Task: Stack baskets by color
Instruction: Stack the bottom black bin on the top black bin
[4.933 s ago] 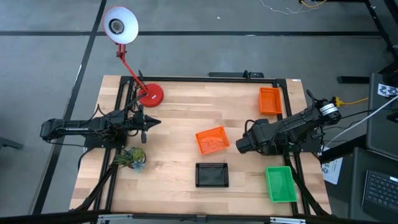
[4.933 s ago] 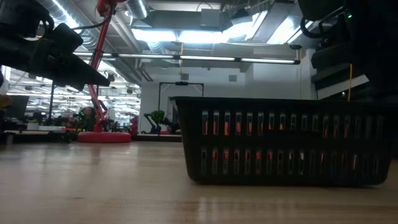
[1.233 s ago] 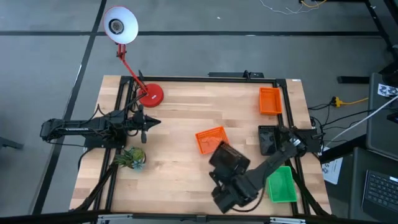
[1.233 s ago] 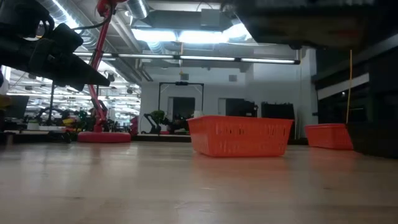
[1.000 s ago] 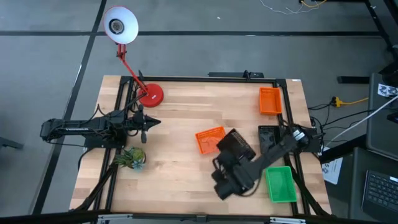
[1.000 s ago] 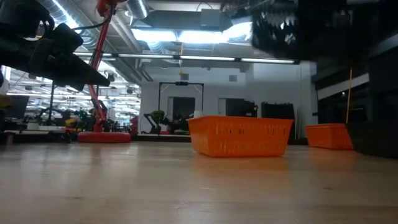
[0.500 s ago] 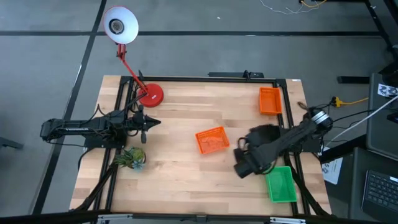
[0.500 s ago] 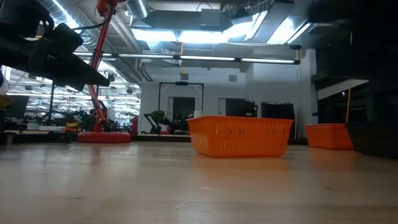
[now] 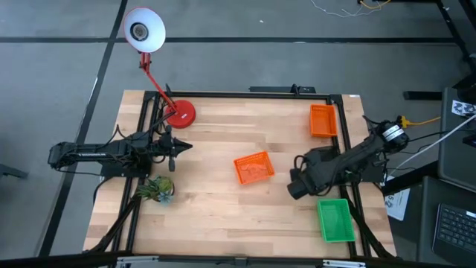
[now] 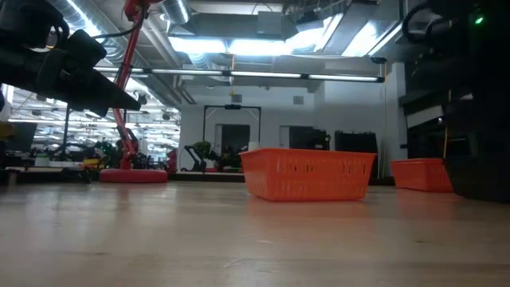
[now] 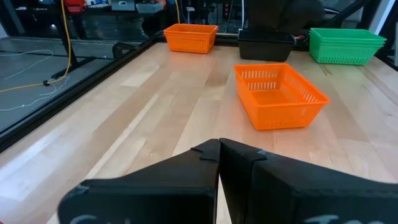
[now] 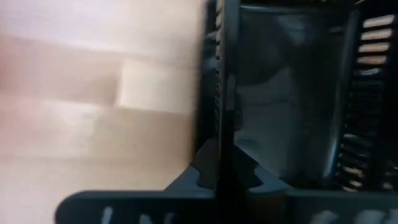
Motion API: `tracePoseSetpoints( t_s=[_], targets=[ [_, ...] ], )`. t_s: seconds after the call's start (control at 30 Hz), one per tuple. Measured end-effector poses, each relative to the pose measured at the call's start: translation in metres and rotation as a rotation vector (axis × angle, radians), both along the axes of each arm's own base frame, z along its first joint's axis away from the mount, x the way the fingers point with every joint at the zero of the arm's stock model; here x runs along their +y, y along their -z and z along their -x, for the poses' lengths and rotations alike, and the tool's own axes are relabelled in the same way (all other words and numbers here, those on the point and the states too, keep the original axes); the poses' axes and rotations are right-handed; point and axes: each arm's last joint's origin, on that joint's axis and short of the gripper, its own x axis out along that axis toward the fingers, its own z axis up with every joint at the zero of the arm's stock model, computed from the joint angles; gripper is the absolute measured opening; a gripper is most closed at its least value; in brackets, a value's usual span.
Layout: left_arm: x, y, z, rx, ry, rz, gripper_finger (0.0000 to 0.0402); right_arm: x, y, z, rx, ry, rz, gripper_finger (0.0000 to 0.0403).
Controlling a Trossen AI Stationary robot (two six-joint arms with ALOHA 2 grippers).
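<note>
Two orange baskets rest flat on the table: one mid-table (image 9: 253,167) (image 11: 280,96) (image 10: 307,174), one at the far right (image 9: 323,120) (image 11: 189,37). A green basket (image 9: 335,219) (image 11: 345,45) lies near the right front corner. A black basket (image 9: 321,158) (image 11: 266,45) sits at the right side under my right arm. My right gripper (image 12: 222,158) is shut on it. Whether a second black basket lies under it, I cannot tell. My left gripper (image 9: 178,147) (image 11: 219,146) hovers shut at the left side, holding nothing. My right gripper pinches one upright side wall (image 12: 221,93) of the black basket at its rim, one finger inside the basket and one outside. The fingers come from above, slanting down. The basket's open side faces up; the arm hides whether its bottom rests on anything.
A red lamp base (image 9: 182,113) stands at the far left with its white shade (image 9: 143,30) beyond the table's edge. A small green plant (image 9: 158,187) lies near the left arm. Bare wood lies between the middle orange basket and the near edge.
My right gripper, still shut on the black basket, has carried it from the middle front of the table toward the right edge and a little farther back, sinking and rolling its wrist. The basket has turned about with it and now sits at the right side.
</note>
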Motion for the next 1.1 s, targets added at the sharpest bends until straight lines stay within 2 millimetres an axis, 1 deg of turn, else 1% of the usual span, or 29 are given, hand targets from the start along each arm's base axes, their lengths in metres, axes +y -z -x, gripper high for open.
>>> tracePoseSetpoints(
  t_s=[0.07,0.2,0.3,0.57,0.67,0.97,1.1],
  targets=[
    [0.0,0.0,0.0,0.0,0.0,0.0,0.0,-0.004,0.008,-0.005,-0.033,-0.007,-0.031,0.0],
    [0.0,0.0,0.0,0.0,0.0,0.0,0.0,-0.012,0.019,-0.004,-0.017,0.02,-0.039,0.0],
    [0.0,0.0,0.0,0.0,0.001,0.0,0.0,-0.015,0.019,-0.002,0.014,0.069,-0.066,0.0],
    [0.0,0.0,0.0,0.001,0.001,0.0,0.0,-0.014,0.02,-0.005,-0.007,0.073,-0.094,0.0004],
    [0.0,0.0,0.0,0.001,0.001,0.0,0.0,-0.014,0.02,-0.005,-0.004,0.071,-0.092,0.0021],
    [0.0,0.0,0.0,0.001,0.001,0.0,0.0,-0.014,0.02,-0.004,0.02,0.038,-0.109,0.0096],
    [0.0,0.0,0.0,0.001,0.0,0.0,0.0,-0.013,0.016,-0.007,0.012,0.036,-0.136,0.0117]
  ],
)
